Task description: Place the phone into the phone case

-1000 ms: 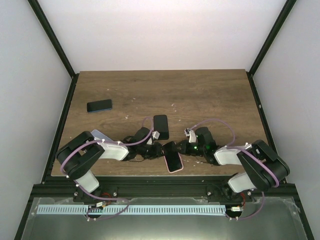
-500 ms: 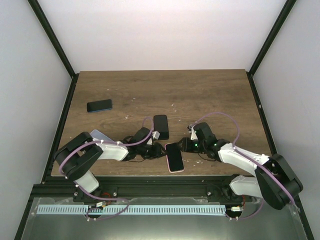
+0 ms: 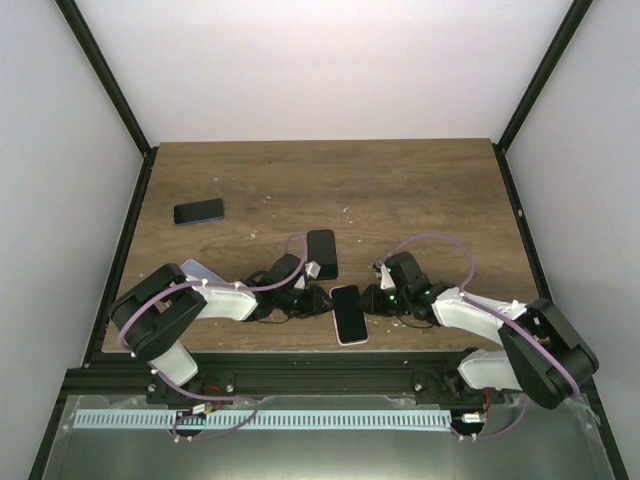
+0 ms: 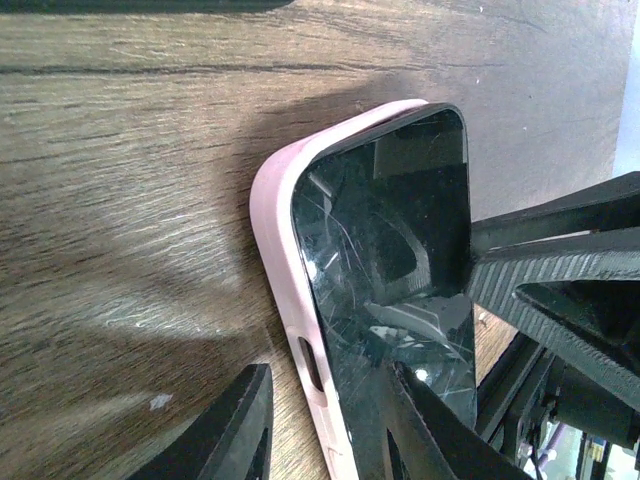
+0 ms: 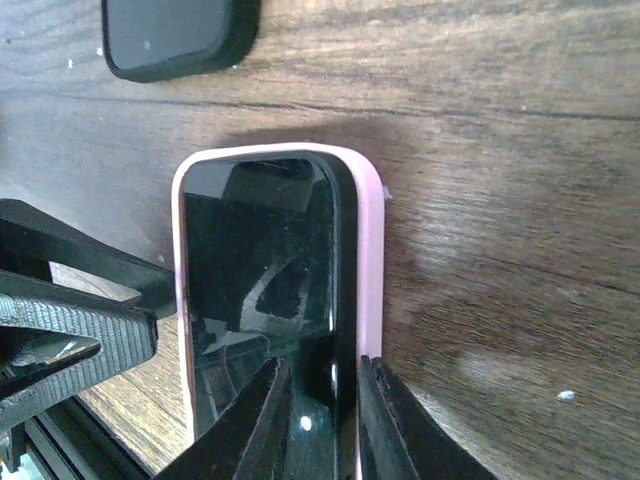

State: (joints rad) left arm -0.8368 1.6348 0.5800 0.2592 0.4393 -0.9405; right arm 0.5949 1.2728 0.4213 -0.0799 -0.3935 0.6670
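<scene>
The phone (image 3: 350, 314), black glass up, lies in the pink phone case (image 4: 283, 300) near the table's front edge. Its right edge (image 5: 345, 260) stands slightly proud of the pink rim (image 5: 372, 250). My left gripper (image 4: 325, 380) is open and straddles the case's left rim, with one finger on the wood and the other over the screen. My right gripper (image 5: 323, 368) is shut narrowly on the case's right rim and the phone's edge. In the top view the left gripper (image 3: 322, 300) and right gripper (image 3: 371, 300) flank the phone.
A black case (image 3: 322, 253) lies just behind the phone and shows again as the black case (image 5: 180, 35) in the right wrist view. A dark phone (image 3: 199, 211) rests at the back left. A pale flat item (image 3: 199, 270) sits by the left arm. The table's front edge (image 3: 330, 348) is close.
The right gripper moved slightly to the right and widened a little. The phone shifted slightly to the right. The left gripper stayed put.
</scene>
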